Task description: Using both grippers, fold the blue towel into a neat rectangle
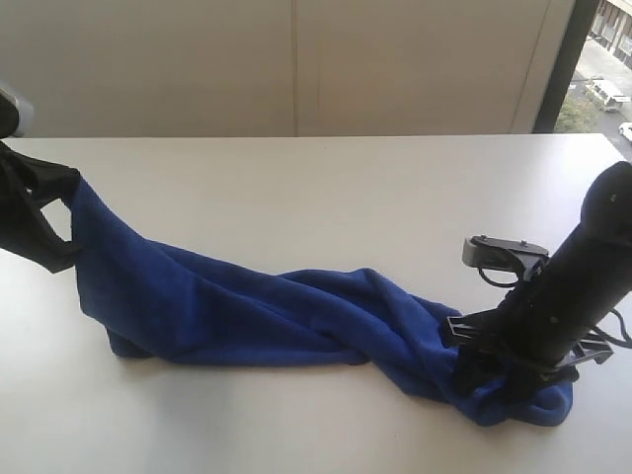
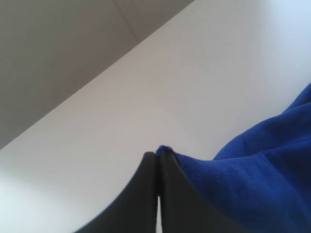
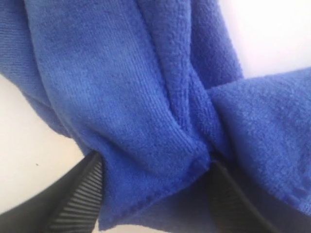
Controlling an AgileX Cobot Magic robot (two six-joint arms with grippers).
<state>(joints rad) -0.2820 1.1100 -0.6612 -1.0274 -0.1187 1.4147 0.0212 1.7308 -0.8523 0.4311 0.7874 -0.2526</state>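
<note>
The blue towel [image 1: 257, 311] lies bunched in a long twisted strip across the white table. Its left end rises off the surface to my left gripper [image 1: 67, 222]. In the left wrist view that gripper [image 2: 158, 154] is shut on a corner of the towel [image 2: 262, 174], with a blue tip showing past the fingertips. My right gripper [image 1: 494, 370] is low over the towel's right end. There its jaws [image 3: 154, 162] stand open and wide, with ribbed fingers [image 3: 80, 199] on either side of a folded edge of towel [image 3: 121, 87].
The white table [image 1: 326, 188] runs back to a pale wall. A window [image 1: 602, 79] at the far right shows a street outside. The right arm's grey wrist plate [image 1: 504, 247] sits above the towel's end.
</note>
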